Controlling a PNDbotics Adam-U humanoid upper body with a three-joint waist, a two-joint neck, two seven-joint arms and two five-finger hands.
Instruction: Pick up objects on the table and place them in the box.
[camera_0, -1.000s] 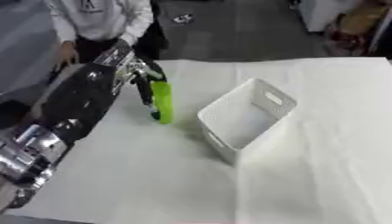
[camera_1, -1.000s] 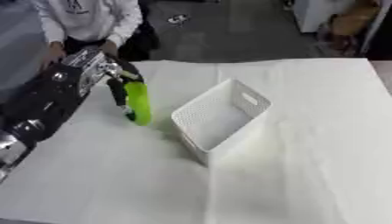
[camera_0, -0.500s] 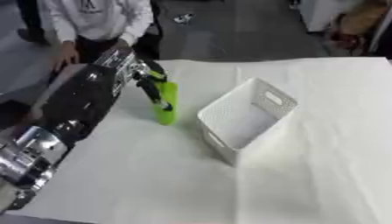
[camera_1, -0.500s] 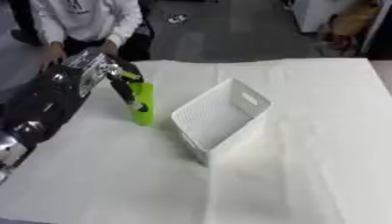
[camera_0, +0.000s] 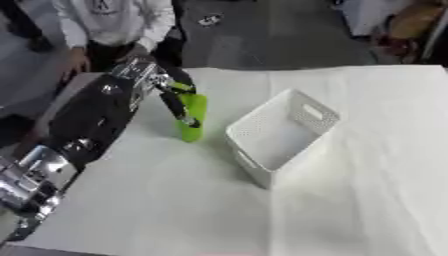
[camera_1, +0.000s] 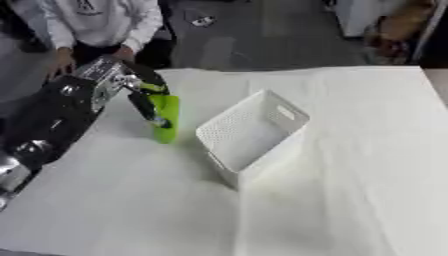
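since a second ago the green bottle (camera_0: 193, 117) has been tipped a little; it now leans at a slant near the far left part of the bench (camera_0: 350, 210), and the left hand (camera_0: 156, 86) has stayed on it. the head view has shifted a little too, so the small slide of everything across the picture is the camera, not the things. the dark fingers (camera_0: 175, 106) run down the near side of the bottle and are curled round it, with another finger over its top. whether the bottle's base touches the cloth or hangs just above it cannot be told.

the left arm (camera_0: 92, 117) comes in from the near left edge, black with silver joints, and hides the bench's left edge. a person (camera_0: 109, 27) stands at the far left corner behind the hand, touching none of the things. the right hand shows in neither view.

the white box (camera_0: 280, 135) sits near the middle of the bench, just right of the bottle and apart from it, turned at an angle to the edges. it has perforated walls and a handle slot in its far end. nothing shows inside it.
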